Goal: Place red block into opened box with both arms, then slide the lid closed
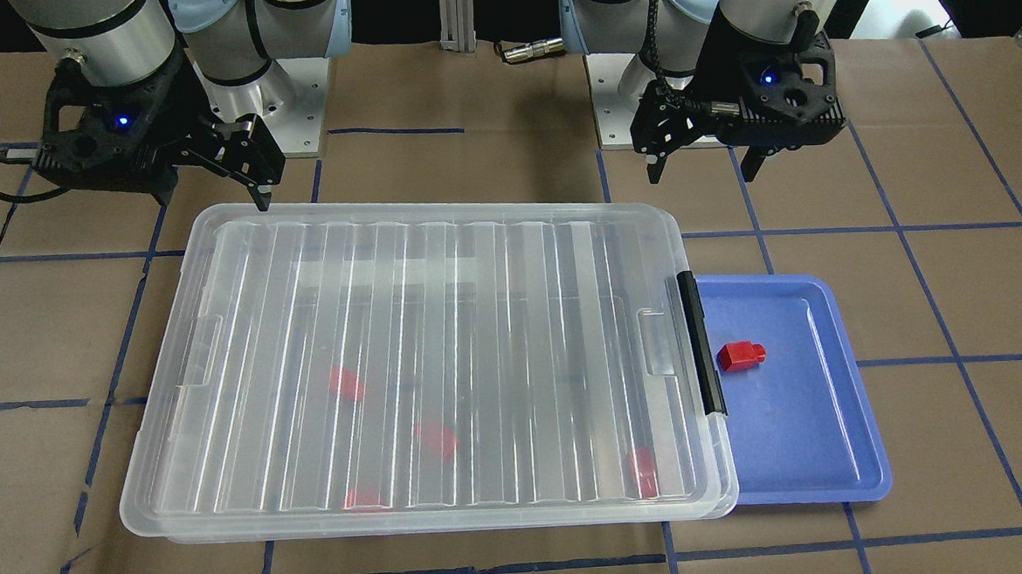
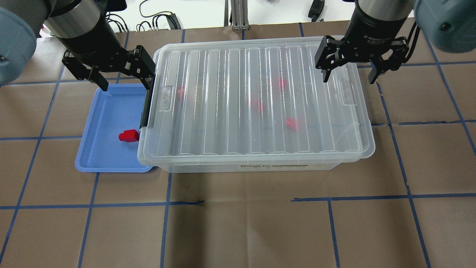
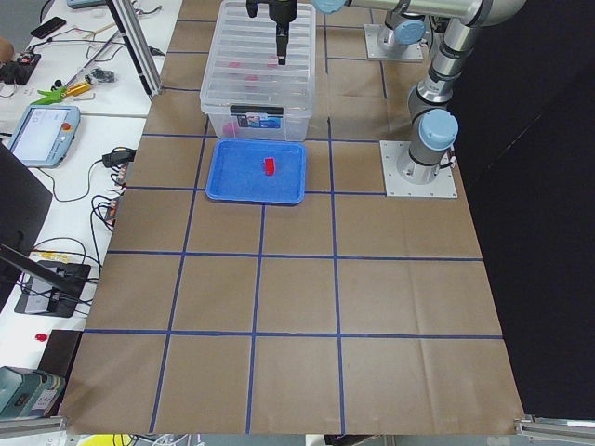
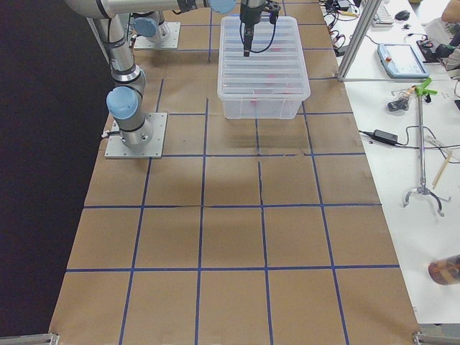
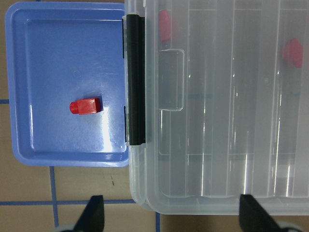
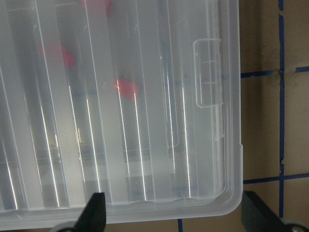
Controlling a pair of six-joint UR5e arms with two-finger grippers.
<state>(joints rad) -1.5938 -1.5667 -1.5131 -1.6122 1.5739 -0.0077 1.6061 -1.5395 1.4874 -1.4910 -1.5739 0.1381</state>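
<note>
My L gripper [image 2: 126,80]: jaws wide, empty, above far edge of 1 blue tray [image 2: 96,111]. 1 red block [image 2: 128,136] lies in tray, near 1 box [image 2: 260,167]. 1 lid [image 2: 223,111] covers box; 4 other blocks [image 2: 292,124] inside. R gripper [image 2: 349,79]: wide, empty, above lid's far-left corner.

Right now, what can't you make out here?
- Blocks inside the box: pink smears through the ribbed lid in every view but the right side one; shape and pose unclear.
- Latch: engaged or not, unclear in any view.
- Fingers: cut by the bottom edge in both wrist views.
- Red block on the tray: too small in the left side view; hidden behind the box in the right one.
</note>
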